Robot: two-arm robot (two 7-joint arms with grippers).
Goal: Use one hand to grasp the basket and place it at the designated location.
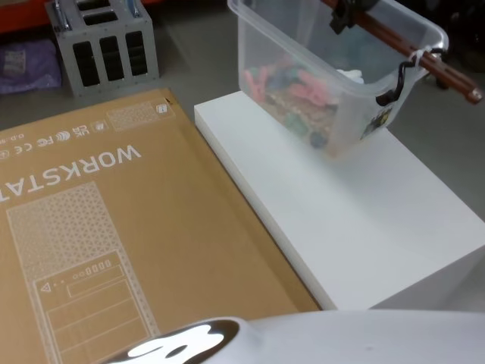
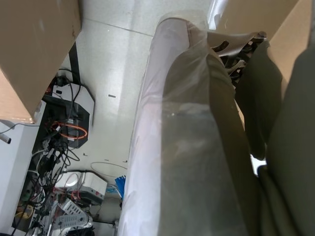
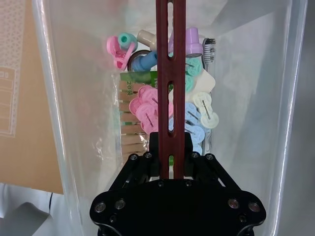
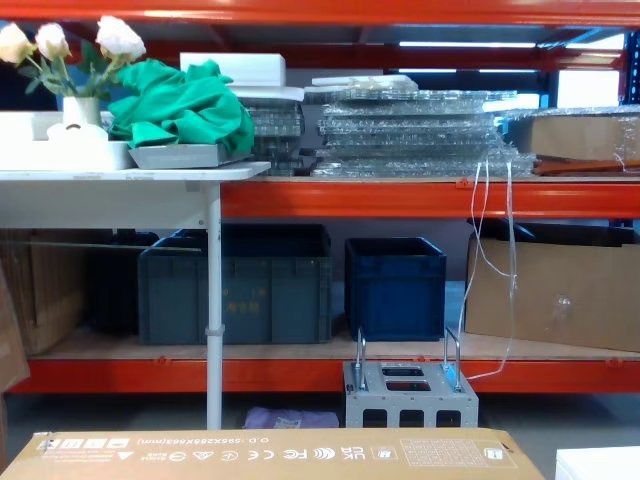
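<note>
basket [image 1: 326, 68] is hanging tilted over the far end of the white table [image 1: 364, 227], one bottom corner pointing down at the table top. i cannot tell whether that corner is touching the table or sitting just clear of it. the right tool [image 3: 170, 150] is hovering above the table's far end and is clamping narrow on the handle [image 3: 170, 73], a dark red slotted bar that is running across the basket's open top. on the table's right side, one end of the bar is sticking out past the rim, where a black hook [image 1: 394, 83] and a white tie [image 1: 414, 55] are fastening it to the basket. inside, coloured plastic clips [image 3: 147, 108] in pink, blue, green and cream are lying heaped against the lower wall.

a cardboard box [image 1: 114, 227] is lying flat just beside the table's left edge. a grey metal frame [image 1: 102, 42] is standing on the floor beyond the box, off the table's far left corner. an orange rack [image 4: 400, 195] is standing well beyond the table's far end, carrying dark crates [image 4: 395, 285].

the left tool [image 2: 239, 51] is hanging low on the table's left side, next to the cardboard box, under a clear plastic sheet [image 2: 187, 137]; i cannot tell its state.
</note>
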